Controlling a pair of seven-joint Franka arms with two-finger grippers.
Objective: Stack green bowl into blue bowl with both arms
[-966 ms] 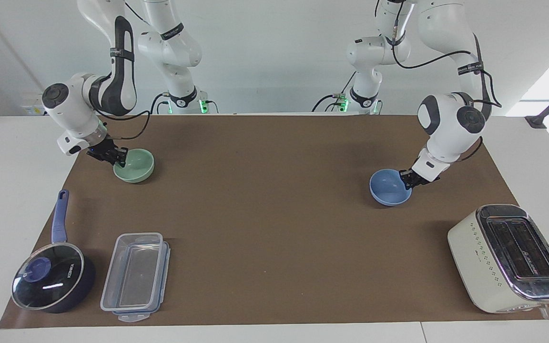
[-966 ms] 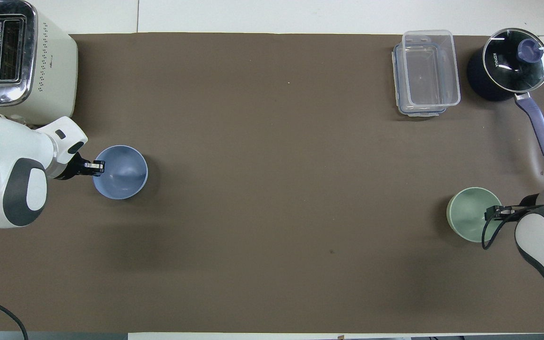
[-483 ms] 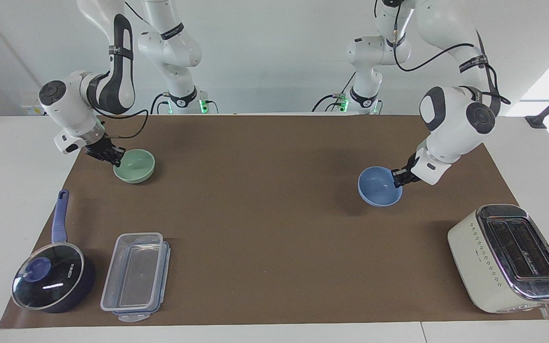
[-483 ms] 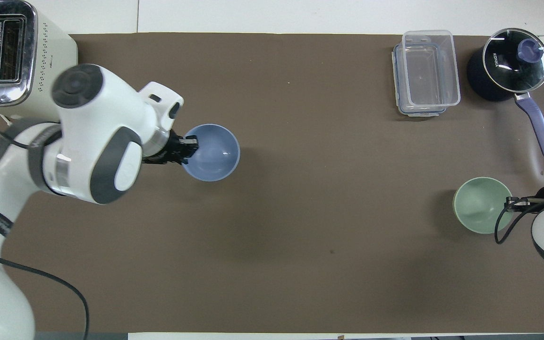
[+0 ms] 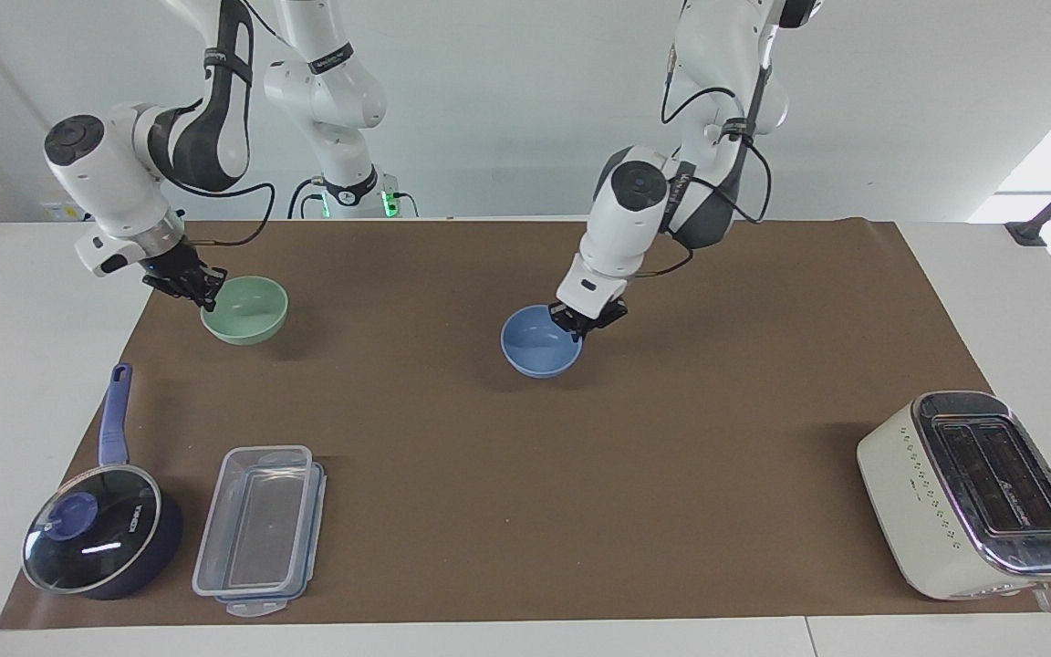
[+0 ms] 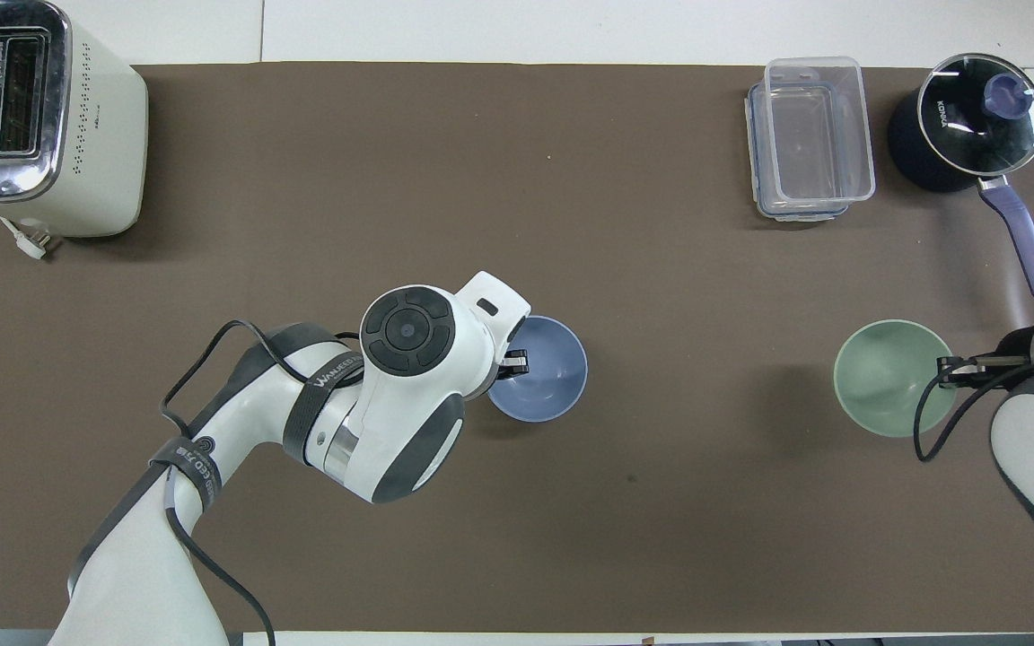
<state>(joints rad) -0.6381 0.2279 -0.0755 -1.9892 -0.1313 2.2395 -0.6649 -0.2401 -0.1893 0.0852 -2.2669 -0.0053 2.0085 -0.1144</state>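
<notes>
Green bowl (image 5: 244, 310) up off the brown mat (image 5: 452, 456), near the tabletop corner at the right arm's end, on the robots' edge. Pinched at the rim by the right gripper (image 5: 201, 290), fingers clenched on the bowl's wall. Open side up.

Blue bowl (image 5: 540, 341) near the middle of the tabletop, a bit closer to the robots' edge. Held at the rim by the left gripper (image 5: 585, 327), fingers clenched on the wall there too. Not easy to tell whether just above the mat or touching it; small shadow under it. Left arm stretched in over the middle of the mat, big white joint hanging over the bowl's edge in the overhead view.

Two bowls well apart, wide bare mat between them.

Toaster (image 5: 972, 493) in the corner farthest from the robots at the left arm's end. Clear plastic box (image 5: 259, 529) by the edge farthest from the robots, toward the right arm's end. Dark blue saucepan (image 5: 101, 538) with a glass lid just beside the box, in that corner, handle pointing toward the robots.
</notes>
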